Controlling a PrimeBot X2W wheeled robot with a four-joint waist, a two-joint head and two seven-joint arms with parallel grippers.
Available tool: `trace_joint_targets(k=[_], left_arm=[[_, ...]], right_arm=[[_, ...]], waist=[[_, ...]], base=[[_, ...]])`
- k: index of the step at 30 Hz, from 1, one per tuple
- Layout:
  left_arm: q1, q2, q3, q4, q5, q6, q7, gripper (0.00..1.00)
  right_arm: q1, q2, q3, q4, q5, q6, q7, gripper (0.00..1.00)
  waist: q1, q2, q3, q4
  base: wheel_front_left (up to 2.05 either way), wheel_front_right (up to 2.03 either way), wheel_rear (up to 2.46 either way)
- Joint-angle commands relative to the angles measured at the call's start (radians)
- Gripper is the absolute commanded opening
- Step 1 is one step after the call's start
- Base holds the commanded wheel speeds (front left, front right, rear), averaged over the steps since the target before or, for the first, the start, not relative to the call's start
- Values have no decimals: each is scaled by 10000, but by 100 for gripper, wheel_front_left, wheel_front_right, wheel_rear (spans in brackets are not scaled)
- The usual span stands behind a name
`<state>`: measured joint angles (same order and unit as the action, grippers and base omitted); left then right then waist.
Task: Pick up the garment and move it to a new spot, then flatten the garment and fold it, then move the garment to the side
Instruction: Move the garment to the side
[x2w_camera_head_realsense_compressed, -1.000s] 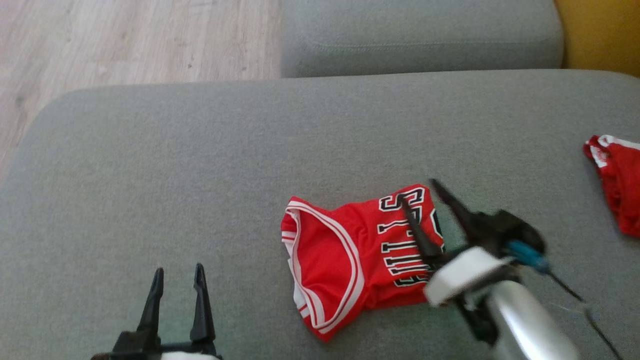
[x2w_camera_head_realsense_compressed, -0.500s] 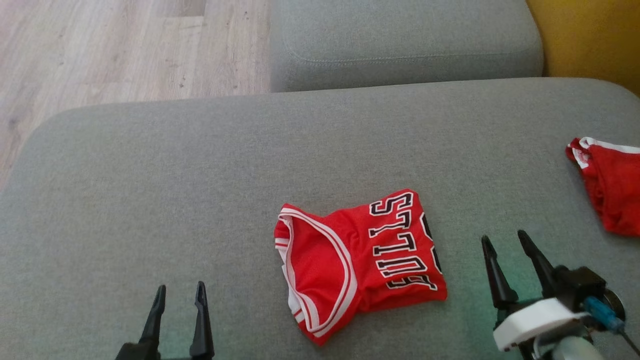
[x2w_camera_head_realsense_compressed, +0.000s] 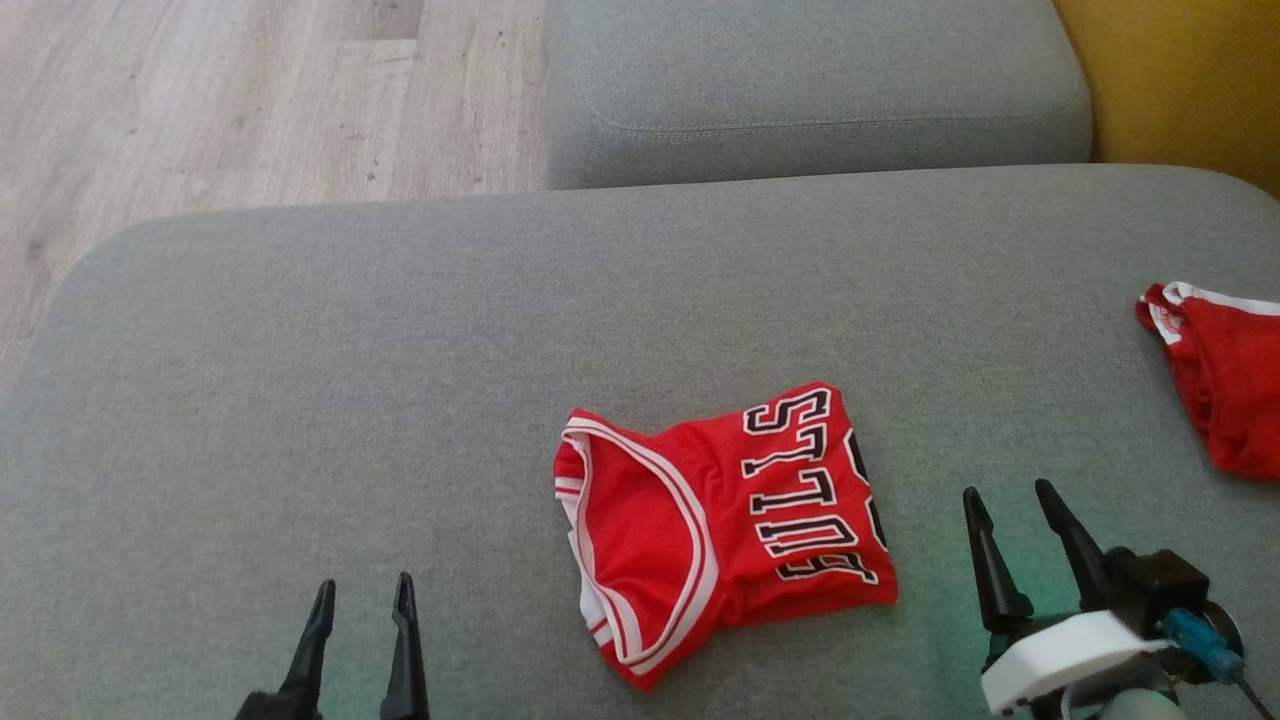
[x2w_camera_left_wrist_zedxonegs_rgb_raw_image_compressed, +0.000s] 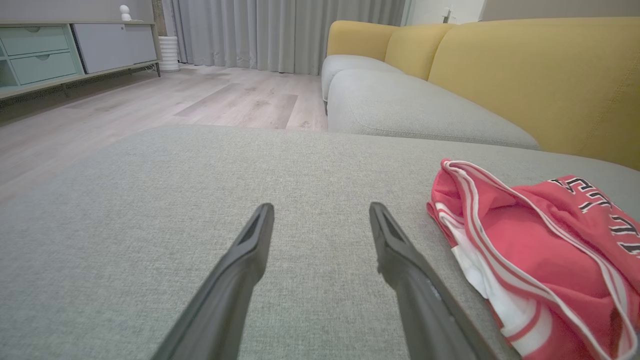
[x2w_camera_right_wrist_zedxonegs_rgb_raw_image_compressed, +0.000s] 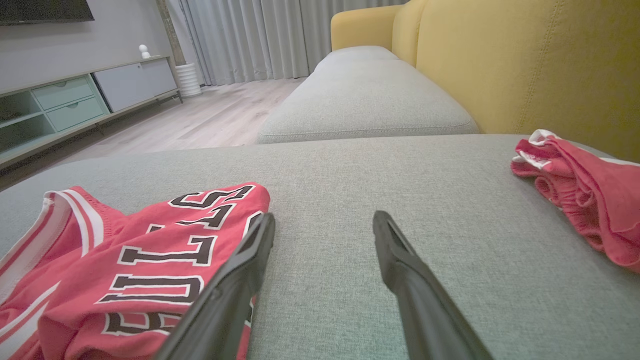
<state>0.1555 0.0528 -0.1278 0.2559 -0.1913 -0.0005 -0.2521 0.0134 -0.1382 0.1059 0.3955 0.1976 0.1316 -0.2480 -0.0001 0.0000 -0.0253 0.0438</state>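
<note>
Garment (x2w_camera_head_realsense_compressed: 725, 520) lies folded on cushion (x2w_camera_head_realsense_compressed: 300, 400). Right gripper (x2w_camera_head_realsense_compressed: 1008, 492) pulls back off it, jaws apart, empty; left gripper (x2w_camera_head_realsense_compressed: 362, 588) same. Fold seems done; move aside remains.

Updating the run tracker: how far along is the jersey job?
Done, apparently: the jersey lies folded in a compact bundle on the grey cushion. In hand: nothing; the left gripper and right gripper are both open, either side of it, not touching. Left: moving the jersey aside, perhaps towards the other red garment.
</note>
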Motion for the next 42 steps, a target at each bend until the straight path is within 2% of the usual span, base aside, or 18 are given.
trace_joint_targets(k=[1,6,9,11,15,18,22,33,34,35,38,42], left_arm=[[-211,-26,368,-243,27,-26,-97,100],[-195,-26,375,-256,41,-23,-97,100],[-174,-26,398,-260,54,-23,-97,100],[-171,-26,405,-262,53,-27,-97,100],[-209,-26,332,-251,15,-23,-97,100],[-272,-26,261,-249,-12,-20,-97,100],[-403,-26,195,-247,-11,-31,-97,100],[-670,-26,70,-172,22,-36,-97,100],[-683,-26,60,-179,9,-27,-97,100],[-696,-26,56,-191,-10,-13,-97,100],[-702,-26,81,-261,-75,46,-97,100],[-659,-26,175,-358,-118,105,-97,100]], right_arm=[[-195,-62,154,-258,-33,-9,-136,100],[-356,32,136,-233,299,-9,-133,100],[-691,25,247,-566,963,-9,345,100],[-946,-48,389,-960,1509,-9,1034,100],[-1297,-154,711,-1512,2728,-9,3171,100],[-1517,-247,970,-1478,3035,-9,4792,100],[-1877,31,1059,-890,3266,-9,5837,100],[-3258,740,772,2179,3609,-9,6262,100],[-3357,767,805,2331,3759,-9,6320,34],[-3446,789,793,2416,3941,-9,6279,0],[-3716,806,910,2442,4271,-9,6120,0],[-4153,470,1038,2200,4088,-9,5735,0]], waist=[[1,0,3,-1],[1,0,15,-12],[1,0,37,-35],[1,0,68,-46],[1,0,149,-16],[1,0,263,49],[1,0,454,171],[1,0,682,462],[1,0,709,463],[1,0,731,452],[1,0,817,289],[1,0,955,-163]], base=[[0,0,0],[0,0,0],[0,0,0],[0,0,0],[0,0,0],[0,0,0],[0,0,0],[0,0,0],[0,0,0],[0,0,0],[0,0,0],[0,0,0]])
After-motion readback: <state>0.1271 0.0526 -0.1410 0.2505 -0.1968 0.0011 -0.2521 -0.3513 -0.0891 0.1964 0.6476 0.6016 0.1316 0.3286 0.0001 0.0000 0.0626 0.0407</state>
